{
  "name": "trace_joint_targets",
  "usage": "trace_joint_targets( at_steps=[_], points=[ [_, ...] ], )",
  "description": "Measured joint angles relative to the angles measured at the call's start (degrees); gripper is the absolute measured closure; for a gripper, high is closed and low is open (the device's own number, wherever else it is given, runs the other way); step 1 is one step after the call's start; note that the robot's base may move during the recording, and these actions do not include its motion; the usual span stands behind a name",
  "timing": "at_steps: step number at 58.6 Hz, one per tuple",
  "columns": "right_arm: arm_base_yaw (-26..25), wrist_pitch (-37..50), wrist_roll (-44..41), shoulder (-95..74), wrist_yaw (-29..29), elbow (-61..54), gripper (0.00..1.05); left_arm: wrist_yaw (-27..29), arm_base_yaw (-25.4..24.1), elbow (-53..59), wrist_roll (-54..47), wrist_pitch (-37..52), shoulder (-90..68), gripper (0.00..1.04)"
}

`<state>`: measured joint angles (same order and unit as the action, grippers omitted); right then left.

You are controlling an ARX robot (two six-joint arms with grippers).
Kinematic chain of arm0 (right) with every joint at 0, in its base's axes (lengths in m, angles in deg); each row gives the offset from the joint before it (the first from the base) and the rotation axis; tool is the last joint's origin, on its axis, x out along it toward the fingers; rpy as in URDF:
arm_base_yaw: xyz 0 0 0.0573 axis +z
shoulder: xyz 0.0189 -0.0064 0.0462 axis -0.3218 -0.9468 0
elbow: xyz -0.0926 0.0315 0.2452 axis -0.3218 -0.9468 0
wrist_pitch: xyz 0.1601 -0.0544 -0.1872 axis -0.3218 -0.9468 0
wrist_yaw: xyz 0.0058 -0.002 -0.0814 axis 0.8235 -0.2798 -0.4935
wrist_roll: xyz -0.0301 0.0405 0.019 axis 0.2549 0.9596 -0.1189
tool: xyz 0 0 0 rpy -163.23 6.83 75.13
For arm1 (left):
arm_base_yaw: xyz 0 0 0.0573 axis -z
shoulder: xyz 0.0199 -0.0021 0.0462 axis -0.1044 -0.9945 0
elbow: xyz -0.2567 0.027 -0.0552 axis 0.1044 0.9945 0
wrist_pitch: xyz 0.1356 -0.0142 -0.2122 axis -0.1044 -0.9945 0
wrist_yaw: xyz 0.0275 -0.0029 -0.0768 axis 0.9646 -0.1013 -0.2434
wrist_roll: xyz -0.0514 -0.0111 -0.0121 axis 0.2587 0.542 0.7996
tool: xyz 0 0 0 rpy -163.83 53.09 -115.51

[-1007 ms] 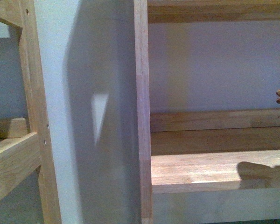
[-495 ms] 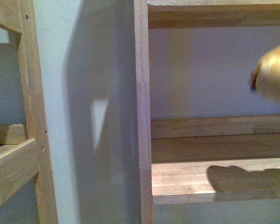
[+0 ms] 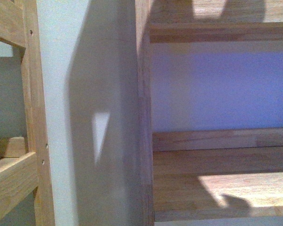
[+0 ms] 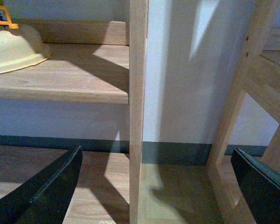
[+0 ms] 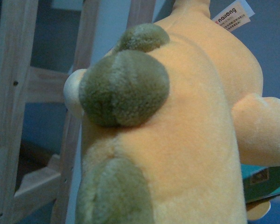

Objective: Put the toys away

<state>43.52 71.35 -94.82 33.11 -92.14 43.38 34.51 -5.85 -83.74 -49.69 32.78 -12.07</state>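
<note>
Plush toy (image 5: 191, 140) swamps the right wrist view: right pincer unseen, grip impossible to tell. Left pincer (image 4: 156, 150) gapes wide, empty, facing the shelf post (image 4: 137, 93).

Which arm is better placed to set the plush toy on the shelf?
Right, probably. The plush toy fills the right wrist view, pressed close to that camera, so that arm seems to carry it. The left hand is open and empty, low beside the wooden upright.
</note>
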Motion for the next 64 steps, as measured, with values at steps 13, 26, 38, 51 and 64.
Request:
trace_joint_targets(
  at_steps=[13, 26, 38, 51, 64],
  points=[
    [-5.51, -2.08, 0.0, -3.52, 4.26, 8.68, 0.87, 0.0, 0.0, 0.0, 0.0, 0.0, 0.0, 0.06],
    [-20.39, -2.34, 5.6, -8.39, 14.38, 16.61, 0.87, -0.02, 0.0, 0.0, 0.0, 0.02, 0.0, 0.06],
    [-31.87, -1.2, 16.87, -20.35, 17.88, 25.49, 0.87, 0.0, 0.0, 0.0, 0.0, 0.0, 0.0, 0.06],
    [-33.16, -2.95, 24.76, -31.04, 16.59, 31.04, 0.87, -0.02, 0.0, 0.0, 0.0, 0.02, 0.0, 0.06],
    [-29.73, -4.98, 25.79, -36.83, 15.47, 37.11, 0.87, -0.02, 0.0, 0.0, 0.0, 0.0, 0.0, 0.06]
  ],
)
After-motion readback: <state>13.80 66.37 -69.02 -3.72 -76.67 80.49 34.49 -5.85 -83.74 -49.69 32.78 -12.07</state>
